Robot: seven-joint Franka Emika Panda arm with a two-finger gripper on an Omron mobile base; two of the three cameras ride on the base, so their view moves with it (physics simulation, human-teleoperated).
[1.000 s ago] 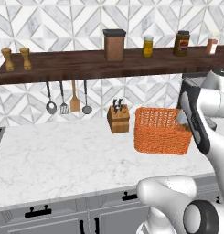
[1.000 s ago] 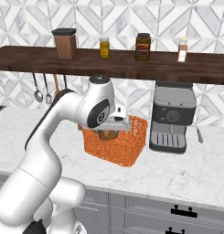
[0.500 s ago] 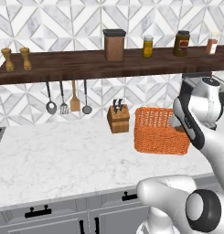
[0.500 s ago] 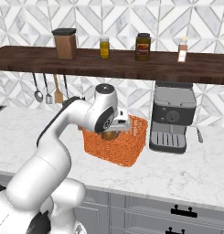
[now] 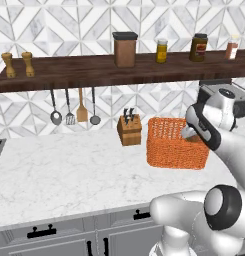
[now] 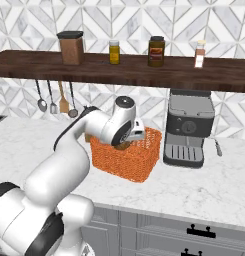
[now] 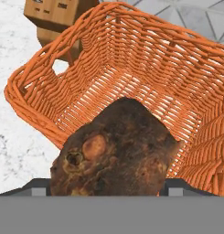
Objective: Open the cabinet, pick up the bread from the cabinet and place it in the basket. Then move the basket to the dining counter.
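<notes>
The claw [image 7: 106, 185] was clamped on the dark brown lumpy bread [image 7: 114, 151], hanging right over the open orange wicker basket [image 7: 145, 87]. That basket sat toward the counter's [image 5: 59, 170] back edge, just beside a wooden knife block [image 5: 129, 129].

Arm bent forward, hand pointing down.
The white arm folds at its elbow, wrist angled downward; the gripper [image 6: 126, 145] has its jaws set wide, clasping the bread [image 7: 115, 153] between them.
</notes>
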